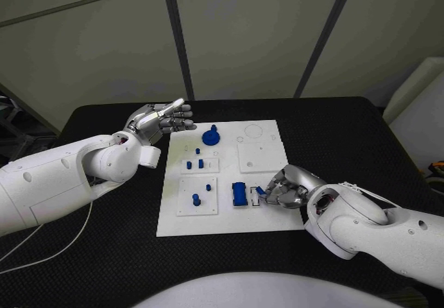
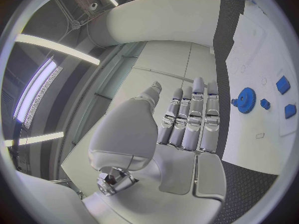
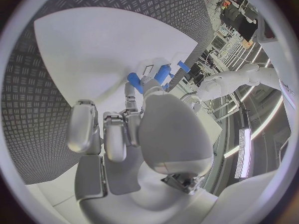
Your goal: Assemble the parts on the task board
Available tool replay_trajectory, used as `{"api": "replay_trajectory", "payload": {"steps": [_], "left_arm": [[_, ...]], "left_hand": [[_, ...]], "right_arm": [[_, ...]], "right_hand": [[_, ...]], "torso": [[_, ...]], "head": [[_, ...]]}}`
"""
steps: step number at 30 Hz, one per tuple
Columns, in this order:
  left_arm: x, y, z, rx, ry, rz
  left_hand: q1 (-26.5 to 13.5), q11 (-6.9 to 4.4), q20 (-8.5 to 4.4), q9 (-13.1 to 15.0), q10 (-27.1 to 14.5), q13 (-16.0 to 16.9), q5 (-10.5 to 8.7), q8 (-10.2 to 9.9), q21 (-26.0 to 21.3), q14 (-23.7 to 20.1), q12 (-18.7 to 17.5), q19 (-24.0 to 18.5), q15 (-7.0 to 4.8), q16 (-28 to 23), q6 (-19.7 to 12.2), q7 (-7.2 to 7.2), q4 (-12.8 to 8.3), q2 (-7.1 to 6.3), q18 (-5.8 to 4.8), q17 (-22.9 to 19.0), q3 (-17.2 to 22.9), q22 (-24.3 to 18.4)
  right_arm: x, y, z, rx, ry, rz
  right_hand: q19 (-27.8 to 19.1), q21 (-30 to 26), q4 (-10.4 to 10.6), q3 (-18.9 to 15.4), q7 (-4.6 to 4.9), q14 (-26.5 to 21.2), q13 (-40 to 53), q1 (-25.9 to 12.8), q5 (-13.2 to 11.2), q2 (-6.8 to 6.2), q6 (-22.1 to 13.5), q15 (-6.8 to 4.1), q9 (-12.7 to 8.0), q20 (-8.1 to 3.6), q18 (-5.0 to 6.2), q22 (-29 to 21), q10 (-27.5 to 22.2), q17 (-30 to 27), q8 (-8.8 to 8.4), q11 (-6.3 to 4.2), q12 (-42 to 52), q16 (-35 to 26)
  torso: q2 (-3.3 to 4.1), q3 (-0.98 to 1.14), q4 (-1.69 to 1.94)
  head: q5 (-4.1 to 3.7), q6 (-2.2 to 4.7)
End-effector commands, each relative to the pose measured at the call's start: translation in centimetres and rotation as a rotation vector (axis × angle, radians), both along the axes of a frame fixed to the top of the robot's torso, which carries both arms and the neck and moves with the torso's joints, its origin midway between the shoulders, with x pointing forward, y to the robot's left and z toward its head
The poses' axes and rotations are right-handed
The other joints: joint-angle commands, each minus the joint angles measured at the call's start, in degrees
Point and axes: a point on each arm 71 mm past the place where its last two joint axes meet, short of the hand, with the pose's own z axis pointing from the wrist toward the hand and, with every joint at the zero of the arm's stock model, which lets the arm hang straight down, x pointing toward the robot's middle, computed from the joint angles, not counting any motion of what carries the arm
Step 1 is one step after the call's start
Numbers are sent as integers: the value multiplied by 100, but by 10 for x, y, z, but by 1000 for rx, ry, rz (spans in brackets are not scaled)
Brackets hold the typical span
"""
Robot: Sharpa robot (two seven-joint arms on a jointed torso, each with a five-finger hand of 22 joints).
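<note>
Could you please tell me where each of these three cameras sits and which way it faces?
Head view: from the robot's head, down at the white board; both arms show.
Left wrist view: behind the left hand, facing past its straight fingers to the blue gear.
Right wrist view: behind the right hand, facing the board.
Head and left wrist views share the gear.

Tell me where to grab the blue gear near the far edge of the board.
Take the blue gear by its toothed rim, from straight above: it lies flat on the task board with a small blue piece touching its far side. The open left hand hovers closest.
</note>
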Motion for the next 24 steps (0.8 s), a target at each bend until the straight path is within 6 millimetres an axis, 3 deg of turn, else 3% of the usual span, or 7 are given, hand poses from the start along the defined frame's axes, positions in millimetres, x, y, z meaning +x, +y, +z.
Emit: {"api": "replay_trajectory", "payload": {"steps": [1,5,11,15,24], "left_arm": [[0,-2,1,-7,-7,-7],[0,-2,1,-7,-6,-8],[0,-2,1,-8,-6,-10],[0,-2,1,-7,-6,-9],[0,-2,1,-6,-4,-8]], "left_hand": [[-40,40,44,-8,13,-3,2,-9,-13,-34,-22,-5,8,-29,-2,54,-30,11,85,-6,4,-7],[-40,41,44,-9,12,-3,2,-9,-13,-36,-22,-5,8,-32,-2,55,-31,11,85,-7,4,-9],[-39,41,45,-9,12,-3,2,-9,-12,-39,-22,-5,9,-35,-3,55,-32,11,85,-8,4,-10],[-39,41,45,-9,12,-3,2,-9,-12,-39,-22,-5,9,-35,-3,55,-32,11,85,-8,4,-10],[-37,41,46,-9,12,-3,2,-9,-12,-40,-23,-4,9,-39,-3,56,-33,12,86,-9,5,-12]], "right_arm": [[-1,4,-3,-3,57,25],[-1,8,-4,4,61,30],[0,10,-5,16,63,24],[1,11,-5,21,60,23],[1,13,-5,28,57,27]], "right_hand": [[-7,-12,81,4,-57,598,853,-113,-41,-14,111,-44,109,-17,-49,-9,162,1509,5,9,-11,16],[-6,-12,171,16,-61,598,860,-243,-211,-46,132,-45,126,-16,-50,-5,170,1509,21,7,-5,16],[-4,-10,198,26,-63,598,866,-291,-228,-43,145,-46,135,-16,-50,-1,175,1509,31,6,3,16],[0,-9,204,-28,-68,598,871,-445,166,-88,158,-51,165,-21,-51,6,180,1509,56,1,4,16],[-4,-18,221,-243,-61,598,877,-793,194,-96,170,-44,206,-16,-50,2,184,1509,88,9,3,16]], "torso": [[-4,4,1],[-3,6,-1],[-4,0,-2],[1,4,-8],[5,6,-4]], "head": [[9,-3],[28,-5],[40,12],[50,13],[60,6]]}}
